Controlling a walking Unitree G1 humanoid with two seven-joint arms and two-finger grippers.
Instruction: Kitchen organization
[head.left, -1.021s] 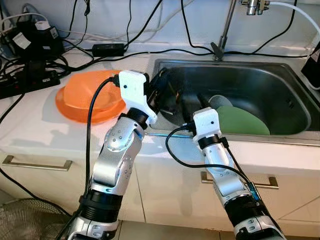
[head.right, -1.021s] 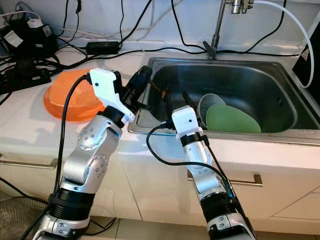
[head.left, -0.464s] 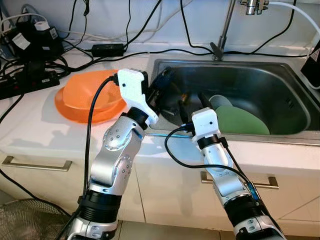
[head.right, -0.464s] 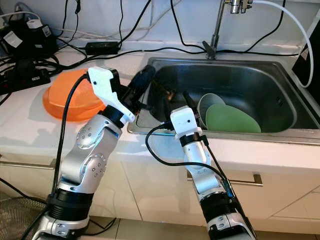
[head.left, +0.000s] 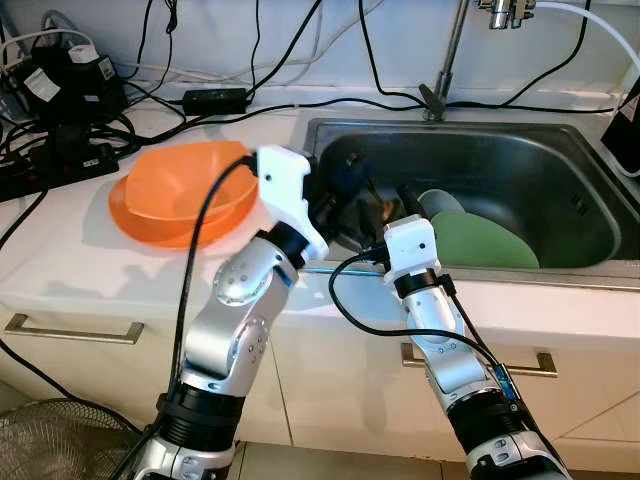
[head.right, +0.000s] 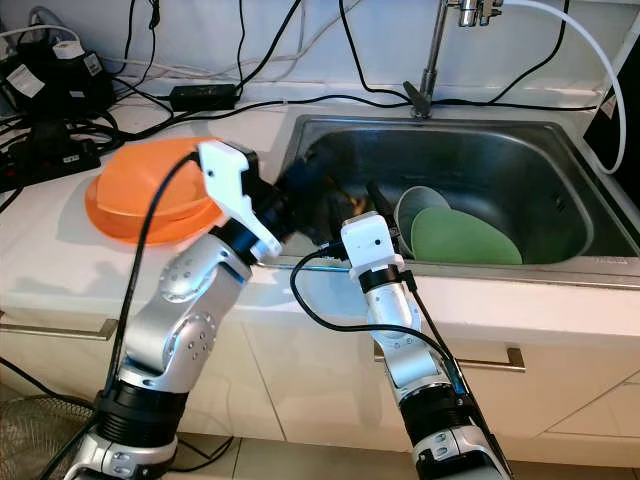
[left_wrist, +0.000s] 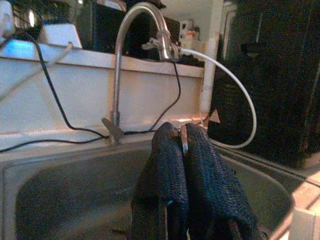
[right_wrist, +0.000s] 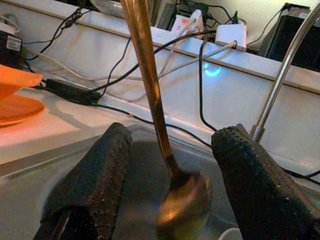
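Stainless steel sink (head.left: 560, 170) holds a green plate (head.left: 482, 242) and pale bowl (head.left: 436, 203). Over the sink's left side, the left claw (left_wrist: 181, 150) pinches a spoon (right_wrist: 165, 165), which hangs between the spread right claw (right_wrist: 170, 200) fingers. Orange bowls (head.left: 180, 195) sit on the tabletop (head.left: 70, 250), left of the sink.

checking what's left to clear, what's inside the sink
Inside the sink: a green plate leaning over a pale bowl. Both grippers reach in, the left gripper pinching a spoon. The arms hide the near-left corner.

Spoon (right_wrist: 152, 115) handle cut off at the top edge, its bowl blurred between the fingers (right_wrist: 90, 185).
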